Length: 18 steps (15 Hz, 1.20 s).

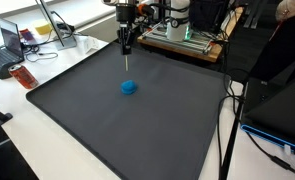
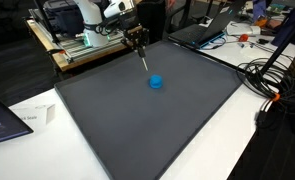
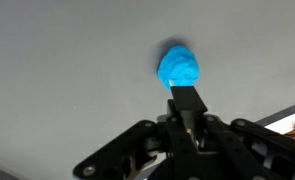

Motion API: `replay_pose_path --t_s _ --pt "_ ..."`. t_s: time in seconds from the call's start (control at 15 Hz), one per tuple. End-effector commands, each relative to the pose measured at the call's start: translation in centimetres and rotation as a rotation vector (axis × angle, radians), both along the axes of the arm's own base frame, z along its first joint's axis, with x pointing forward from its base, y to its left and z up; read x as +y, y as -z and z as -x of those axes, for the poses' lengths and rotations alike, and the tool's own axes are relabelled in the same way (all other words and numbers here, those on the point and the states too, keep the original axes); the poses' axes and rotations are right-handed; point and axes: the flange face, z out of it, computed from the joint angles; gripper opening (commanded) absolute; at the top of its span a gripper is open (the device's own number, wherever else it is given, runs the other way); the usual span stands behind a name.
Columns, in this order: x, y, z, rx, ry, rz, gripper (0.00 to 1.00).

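Observation:
A small blue lump lies on a large dark grey mat, towards its far side. It shows in both exterior views and in the wrist view. My gripper hangs above the mat just behind the lump. Its fingers are shut on a thin pale stick that points down, with its tip a little above the mat and short of the lump. The gripper and the stick stand apart from the lump. In the wrist view the stick juts from the closed jaws towards the lump.
The mat covers most of a white table. A laptop and an orange object sit off one side. A wooden board with equipment stands behind the arm. Cables and another laptop lie off the other side.

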Motion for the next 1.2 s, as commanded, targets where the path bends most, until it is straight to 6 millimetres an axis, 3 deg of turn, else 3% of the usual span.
replay_pose_path --t_s 0.0,0.2,0.27,0.67,0.73,0.8,1.13 --pt "2.3 -0.5 1.8 -0.005 -0.006 0.067 0.03" --pt "4.2 -1.2 2.6 0.000 -0.050 0.130 0.03" --pt "3.6 -0.1 1.1 0.017 -0.042 0.096 0.13" --pt "4.3 -0.8 1.8 0.006 -0.055 0.117 0.13" --pt "5.3 -1.4 1.4 0.000 -0.082 0.113 0.03" --pt "5.1 -1.5 1.4 0.004 -0.075 0.144 0.03" --pt "9.1 -2.9 0.6 0.026 -0.137 0.225 0.03"
